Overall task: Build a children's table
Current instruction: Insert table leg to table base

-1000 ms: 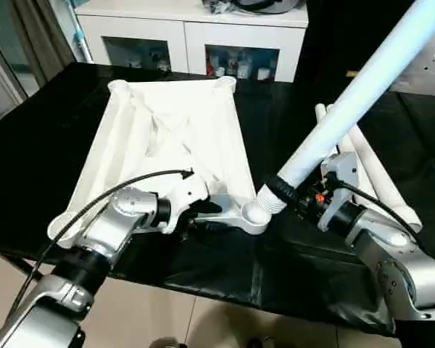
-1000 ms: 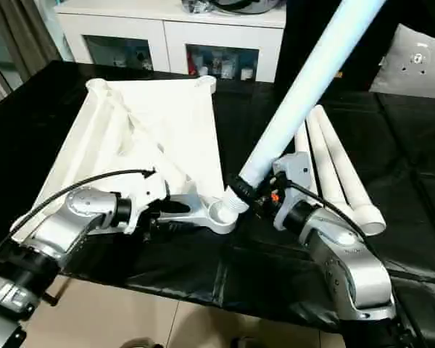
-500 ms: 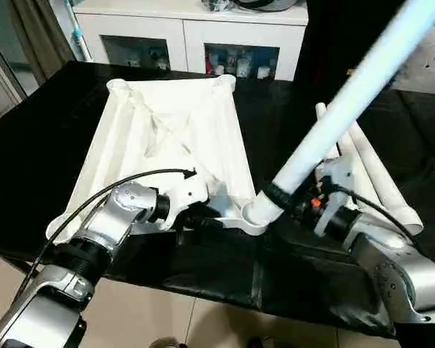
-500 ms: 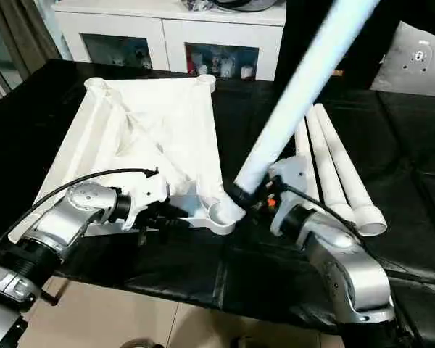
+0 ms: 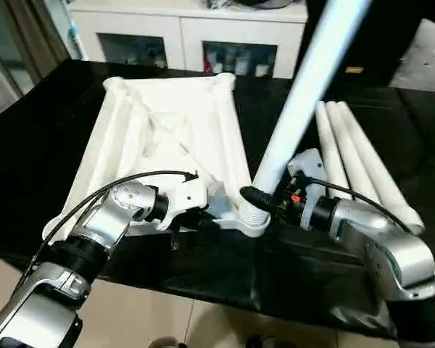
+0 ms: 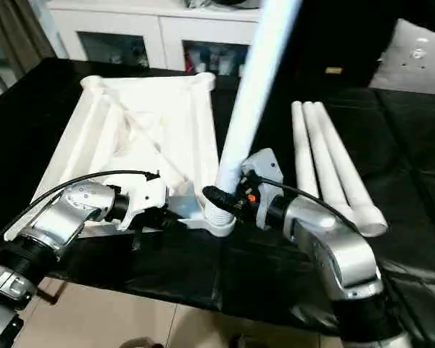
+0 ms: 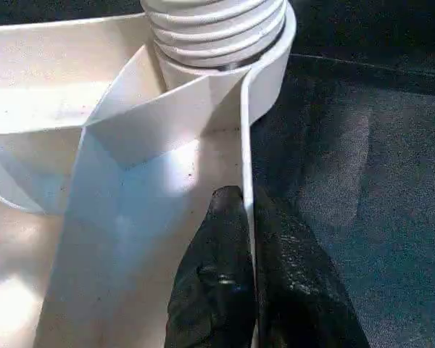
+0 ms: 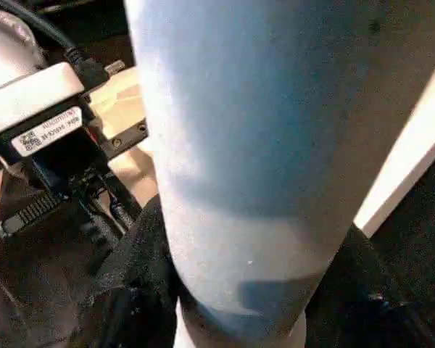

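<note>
The children's table top (image 5: 167,130) lies upside down on the black work surface, ribs up. My left gripper (image 7: 246,199) is shut on its thin near rim, just beside the near right corner socket (image 5: 252,221). My right gripper (image 5: 264,199) is shut on a long white leg (image 5: 304,80) just above its lower end. The leg's ribbed end (image 7: 214,29) sits in that socket. The leg rises steeply, leaning a little away and to the right. Black fingers (image 8: 138,275) hug the leg (image 8: 239,145) on both sides.
Three more white legs (image 5: 355,156) lie side by side on the black cover to the right. A white cabinet (image 5: 196,36) stands behind the work surface. The cover's front edge (image 5: 203,279) runs just below both grippers, with tiled floor beneath.
My left gripper has closed onto the table top's rim. The right arm has swung the leg from a strong rightward slant to nearly upright over the socket.
</note>
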`<state>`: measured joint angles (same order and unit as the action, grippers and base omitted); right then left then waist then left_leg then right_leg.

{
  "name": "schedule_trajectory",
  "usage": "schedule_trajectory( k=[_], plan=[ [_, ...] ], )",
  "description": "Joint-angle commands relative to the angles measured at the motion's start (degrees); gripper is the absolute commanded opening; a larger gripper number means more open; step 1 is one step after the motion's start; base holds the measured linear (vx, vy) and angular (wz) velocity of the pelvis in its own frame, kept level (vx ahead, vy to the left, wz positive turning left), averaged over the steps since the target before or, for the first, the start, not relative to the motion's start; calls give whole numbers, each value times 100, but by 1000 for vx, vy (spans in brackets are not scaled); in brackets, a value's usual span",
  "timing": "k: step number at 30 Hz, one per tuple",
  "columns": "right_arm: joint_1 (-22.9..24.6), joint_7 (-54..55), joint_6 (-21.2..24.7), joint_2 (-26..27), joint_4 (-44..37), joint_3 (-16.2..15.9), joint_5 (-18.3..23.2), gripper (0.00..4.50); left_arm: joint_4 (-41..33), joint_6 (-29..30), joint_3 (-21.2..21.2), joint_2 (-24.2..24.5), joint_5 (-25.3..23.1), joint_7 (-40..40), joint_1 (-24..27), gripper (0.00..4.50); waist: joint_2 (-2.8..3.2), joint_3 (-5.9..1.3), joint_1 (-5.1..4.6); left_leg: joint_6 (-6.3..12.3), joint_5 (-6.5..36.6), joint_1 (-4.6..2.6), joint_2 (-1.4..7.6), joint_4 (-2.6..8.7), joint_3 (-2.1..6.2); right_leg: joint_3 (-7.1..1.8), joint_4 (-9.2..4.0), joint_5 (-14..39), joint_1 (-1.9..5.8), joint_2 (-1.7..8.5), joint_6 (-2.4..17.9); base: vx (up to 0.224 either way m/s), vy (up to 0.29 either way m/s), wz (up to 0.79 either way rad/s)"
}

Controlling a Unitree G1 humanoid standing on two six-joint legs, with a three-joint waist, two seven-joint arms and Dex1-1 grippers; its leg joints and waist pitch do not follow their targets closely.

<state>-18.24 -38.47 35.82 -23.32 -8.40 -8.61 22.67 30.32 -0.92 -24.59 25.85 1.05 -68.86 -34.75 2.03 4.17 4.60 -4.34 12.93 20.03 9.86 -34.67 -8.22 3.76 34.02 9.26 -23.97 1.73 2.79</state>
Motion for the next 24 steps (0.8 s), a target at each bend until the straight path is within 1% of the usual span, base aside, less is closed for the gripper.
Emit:
schedule_trajectory(
  k=[1,3,5,9,10,12,13,14,15,16,17,18,20,22,23,24],
  plan=[
    [-54,-36,103,-66,137,-166,-160,189,-228,-196,138,1,123,-92,24,0,-59,-359,-3,377,77,72,246,377,26,-348,-365,1157,440,602,793,0,0,0],
    [-84,-65,120,-84,210,-231,-210,189,-252,-258,159,-21,169,-120,44,0,-68,-345,1,370,98,81,232,385,18,-344,-388,1283,448,602,744,0,0,0],
    [-108,-126,147,-104,284,-291,-234,189,-246,-274,176,-42,162,-87,46,0,-82,-338,-1,347,168,69,230,392,15,-339,-415,1561,437,592,661,0,0,0],
    [-105,-257,257,-159,330,-374,-232,189,-126,-312,293,-160,143,153,40,0,-74,-335,-8,338,203,51,250,395,15,-343,-417,1583,421,592,677,0,0,0],
    [-97,-267,249,-171,337,-384,-238,189,-109,-310,309,-177,146,190,40,0,-80,-334,1,342,190,56,246,396,16,-348,-414,1570,429,595,674,0,0,0],
    [-89,-266,162,-164,418,-376,-266,189,-110,-355,352,-209,144,270,72,0,-71,-338,14,345,205,52,245,395,13,-347,-421,1616,422,597,657,0,0,0],
    [-75,-290,66,-153,501,-360,-285,189,-127,-432,393,-241,152,347,117,0,-77,-336,14,345,215,55,243,394,10,-347,-430,1646,423,601,648,0,0,0],
    [-66,-309,7,-146,551,-351,-295,189,-139,-485,417,-260,157,395,145,0,-76,-325,12,334,276,55,239,399,8,-340,-445,1766,416,597,628,0,0,0],
    [-48,-333,-60,-127,618,-327,-291,189,-152,-455,441,-285,189,413,171,0,-61,-331,14,328,294,50,243,403,14,-337,-441,1806,418,598,620,0,0,0],
    [-36,-348,-102,-115,658,-313,-287,189,-160,-426,454,-299,210,416,186,0,-77,-324,8,334,343,50,239,402,5,-340,-462,1892,412,601,597,0,0,0],
    [6,-374,-270,-52,751,-244,-256,189,-180,-335,485,-334,250,434,212,0,-75,-331,14,339,338,53,233,401,4,-342,-463,1967,416,605,567,0,0,0],
    [52,-380,-327,8,825,-158,-186,189,-187,-253,499,-359,256,463,222,0,-84,-338,12,343,324,57,233,400,4,-338,-469,2009,417,607,549,0,0,0],
    [107,-380,-365,65,899,-65,-104,189,-183,-193,502,-381,242,493,226,0,-80,-337,14,375,332,45,240,404,3,-334,-475,2025,400,602,560,0,0,0],
    [195,-368,-370,128,954,51,5,189,-166,-181,465,-375,188,503,234,0,-78,-339,15,397,322,52,244,409,4,-334,-470,1985,407,603,560,0,0,0],
    [314,-334,-409,202,1042,186,108,189,-140,-189,449,-376,124,513,247,0,-80,-340,11,409,328,53,242,409,3,-330,-471,1992,402,605,563,0,0,0],
    [319,-333,-411,205,1045,191,112,189,-139,-189,449,-377,122,513,247,0,-59,-343,14,421,340,45,251,412,3,-327,-475,2001,391,609,576,0,0,0]
  ],
)
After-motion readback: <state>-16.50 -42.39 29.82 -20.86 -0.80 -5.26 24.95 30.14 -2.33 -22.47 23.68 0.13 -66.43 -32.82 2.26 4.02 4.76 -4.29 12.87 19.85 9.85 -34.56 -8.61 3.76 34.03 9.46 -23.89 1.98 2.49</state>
